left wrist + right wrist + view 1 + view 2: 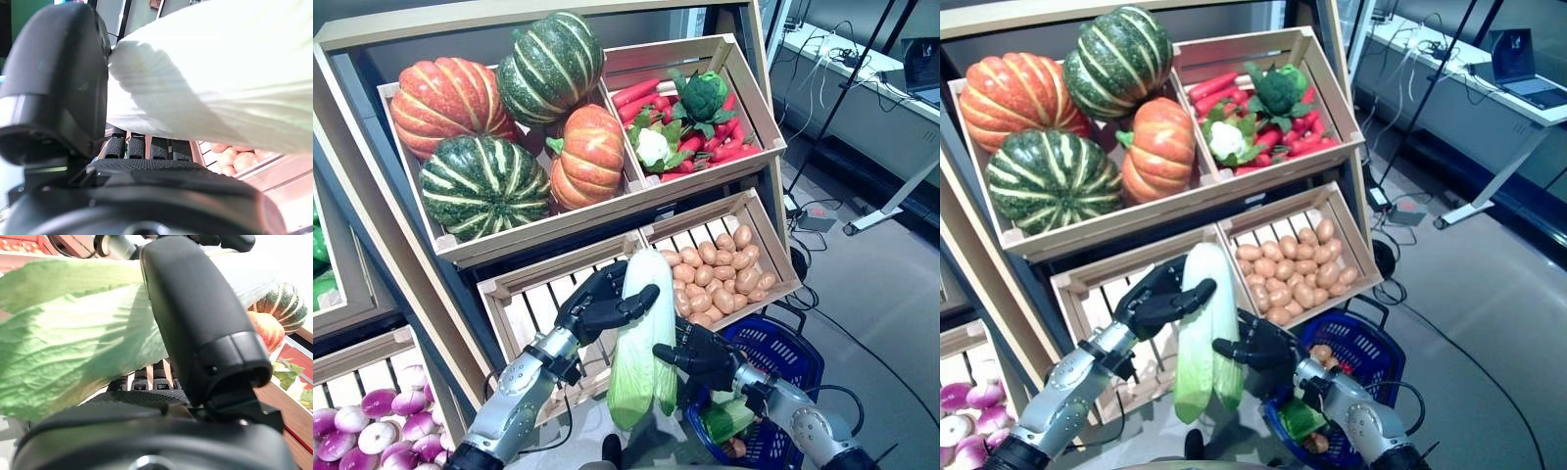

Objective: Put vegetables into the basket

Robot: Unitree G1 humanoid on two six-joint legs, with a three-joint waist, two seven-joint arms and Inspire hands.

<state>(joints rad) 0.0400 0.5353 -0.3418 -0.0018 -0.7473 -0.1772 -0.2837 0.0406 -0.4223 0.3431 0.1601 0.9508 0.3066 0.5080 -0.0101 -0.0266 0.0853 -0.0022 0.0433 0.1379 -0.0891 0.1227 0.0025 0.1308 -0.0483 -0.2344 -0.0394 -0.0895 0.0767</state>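
A long napa cabbage [641,333], white at the top and green at its lower end, hangs upright in front of the lower shelf. My left hand [597,305] is curled round its white upper part, thumb [58,98] on one side and fingers on the other. My right hand [705,357] is open at the green leafy lower part [73,347], its thumb [195,318] lying over the leaves. The blue basket [791,354] stands on the floor just right of the cabbage, under my right forearm. A green vegetable [729,419] lies inside it.
Behind the cabbage is a slatted wooden crate [533,304]. A crate of potatoes [720,274] is to its right. The upper shelf holds pumpkins [489,127] and a crate of carrots, broccoli and cauliflower [685,122]. Purple onions [372,421] lie lower left. A desk [871,88] stands far right.
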